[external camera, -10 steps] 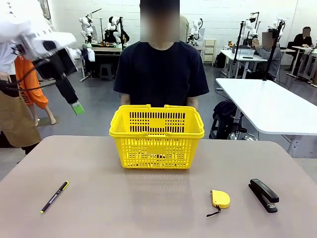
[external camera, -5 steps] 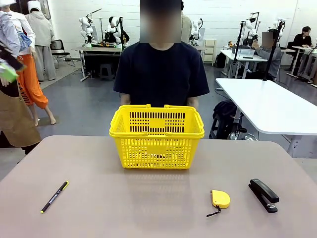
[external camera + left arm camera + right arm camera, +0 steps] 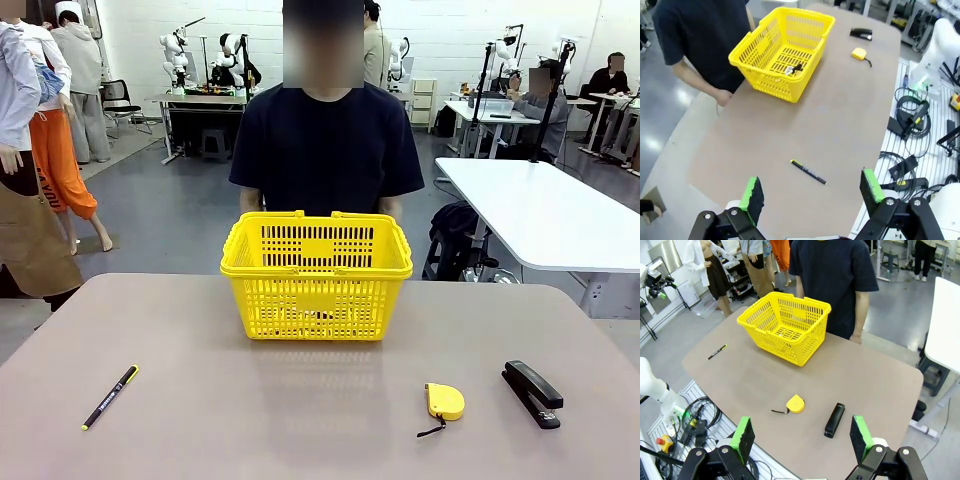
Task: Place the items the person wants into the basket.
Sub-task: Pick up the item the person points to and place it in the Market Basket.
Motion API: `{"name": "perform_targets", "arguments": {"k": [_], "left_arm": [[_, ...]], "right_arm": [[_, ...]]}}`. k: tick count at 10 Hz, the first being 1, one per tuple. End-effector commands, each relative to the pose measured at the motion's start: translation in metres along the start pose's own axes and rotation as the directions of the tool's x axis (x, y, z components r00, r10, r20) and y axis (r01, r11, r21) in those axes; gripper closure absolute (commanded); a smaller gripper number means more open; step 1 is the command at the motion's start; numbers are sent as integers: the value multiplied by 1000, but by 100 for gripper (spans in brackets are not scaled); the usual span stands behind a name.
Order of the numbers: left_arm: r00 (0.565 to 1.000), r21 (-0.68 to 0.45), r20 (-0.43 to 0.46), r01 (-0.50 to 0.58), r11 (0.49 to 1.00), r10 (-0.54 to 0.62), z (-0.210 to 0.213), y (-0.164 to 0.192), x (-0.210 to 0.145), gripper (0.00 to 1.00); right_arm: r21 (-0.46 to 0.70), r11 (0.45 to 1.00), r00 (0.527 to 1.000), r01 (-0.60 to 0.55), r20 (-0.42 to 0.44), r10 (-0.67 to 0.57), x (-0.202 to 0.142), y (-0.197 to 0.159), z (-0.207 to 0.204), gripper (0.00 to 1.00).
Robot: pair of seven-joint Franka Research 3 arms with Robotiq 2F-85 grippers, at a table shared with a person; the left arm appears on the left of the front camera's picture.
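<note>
The yellow basket stands at the table's far middle, right in front of the person in a dark T-shirt. A white-and-black item lies on the basket's floor; I cannot tell it more exactly. The thin black pen with yellow ends lies on the table at the near left. My left gripper hangs high off to the left of the pen, open and holding nothing. High above the table's near right side, my right gripper is open too, well away from the basket.
A yellow tape measure and a black stapler lie at the near right. One of the person's hands rests at the table's far edge beside the basket. Cables lie beyond the table's near edge.
My left arm, seen at the upper left a second ago, has drawn back up and out of the front view. Basket, pen, tape measure and stapler have not moved.
</note>
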State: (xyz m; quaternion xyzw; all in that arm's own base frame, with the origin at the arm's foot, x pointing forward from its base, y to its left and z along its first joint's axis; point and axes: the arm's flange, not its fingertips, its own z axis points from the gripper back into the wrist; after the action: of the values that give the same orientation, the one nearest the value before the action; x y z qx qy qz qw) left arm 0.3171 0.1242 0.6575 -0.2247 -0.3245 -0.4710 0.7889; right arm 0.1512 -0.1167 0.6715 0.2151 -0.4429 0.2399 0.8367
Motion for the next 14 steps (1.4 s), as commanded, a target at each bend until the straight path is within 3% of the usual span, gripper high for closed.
{"name": "perform_targets", "arguments": {"k": [1, 3, 14], "left_arm": [[996, -58, 90, 31, 998, -25, -10, 5, -13, 0], [986, -81, 167, 39, 996, -25, -14, 15, -22, 0], [989, -85, 146, 7, 996, 5, -19, 21, -29, 0]], "right_arm": [[-5, 1000, 1000, 9, -16, -9, 0, 0, -1, 0], [-5, 1000, 1000, 9, -16, -9, 0, 0, -1, 0], [-5, 1000, 1000, 9, -16, -9, 0, 0, -1, 0]]}}
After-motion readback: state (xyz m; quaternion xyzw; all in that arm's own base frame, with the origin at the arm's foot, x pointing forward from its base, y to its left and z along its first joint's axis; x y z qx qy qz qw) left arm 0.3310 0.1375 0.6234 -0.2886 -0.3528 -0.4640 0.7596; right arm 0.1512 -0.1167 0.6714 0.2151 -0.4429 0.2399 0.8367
